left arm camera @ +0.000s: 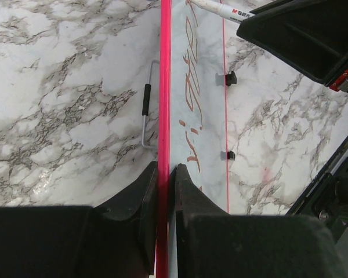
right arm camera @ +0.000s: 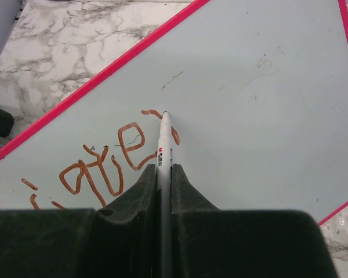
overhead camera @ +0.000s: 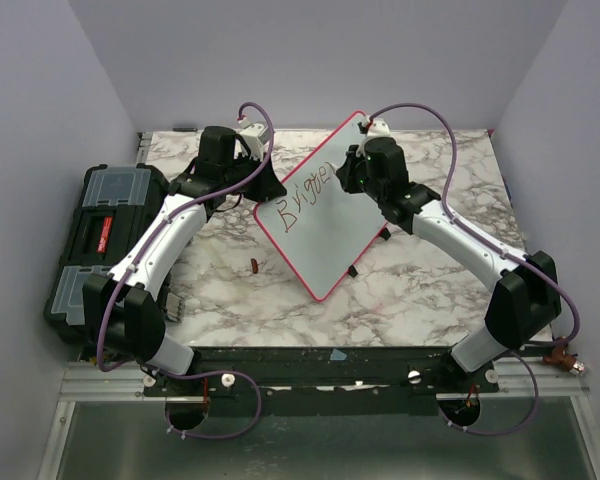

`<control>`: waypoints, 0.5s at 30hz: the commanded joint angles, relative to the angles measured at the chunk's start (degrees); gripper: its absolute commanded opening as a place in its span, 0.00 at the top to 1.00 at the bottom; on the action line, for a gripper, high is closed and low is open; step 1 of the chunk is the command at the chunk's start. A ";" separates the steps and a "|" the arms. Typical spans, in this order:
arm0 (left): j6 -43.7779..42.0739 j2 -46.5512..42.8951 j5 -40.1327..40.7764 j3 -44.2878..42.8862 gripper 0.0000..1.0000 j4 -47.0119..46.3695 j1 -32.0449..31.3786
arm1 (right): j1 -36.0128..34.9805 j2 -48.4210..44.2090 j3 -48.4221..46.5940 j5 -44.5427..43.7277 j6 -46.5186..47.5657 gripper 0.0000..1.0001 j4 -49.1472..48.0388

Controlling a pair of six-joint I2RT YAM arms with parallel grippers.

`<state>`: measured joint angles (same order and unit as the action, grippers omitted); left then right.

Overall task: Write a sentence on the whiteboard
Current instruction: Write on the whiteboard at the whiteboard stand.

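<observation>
On the whiteboard (overhead camera: 320, 235), pinched by left gripper (left arm camera: 164, 174), right gripper (right arm camera: 164, 172)'s clamped marker (right arm camera: 165, 136) partly hides the sentence (right arm camera: 95, 174)

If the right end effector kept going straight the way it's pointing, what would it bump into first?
The whiteboard, most likely. The right end effector grips a marker whose tip seems to touch the board beside the brown lettering.
</observation>
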<state>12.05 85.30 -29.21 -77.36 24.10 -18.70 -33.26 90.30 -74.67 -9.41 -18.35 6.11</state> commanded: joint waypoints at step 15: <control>-4.25 -1.86 2.58 -0.24 1.00 -2.81 -0.02 | -0.14 2.39 -5.07 -2.80 4.13 0.99 3.08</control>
<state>12.05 85.30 -29.17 -77.32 24.08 -18.65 -33.26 91.88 -77.73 -10.11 -16.08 6.59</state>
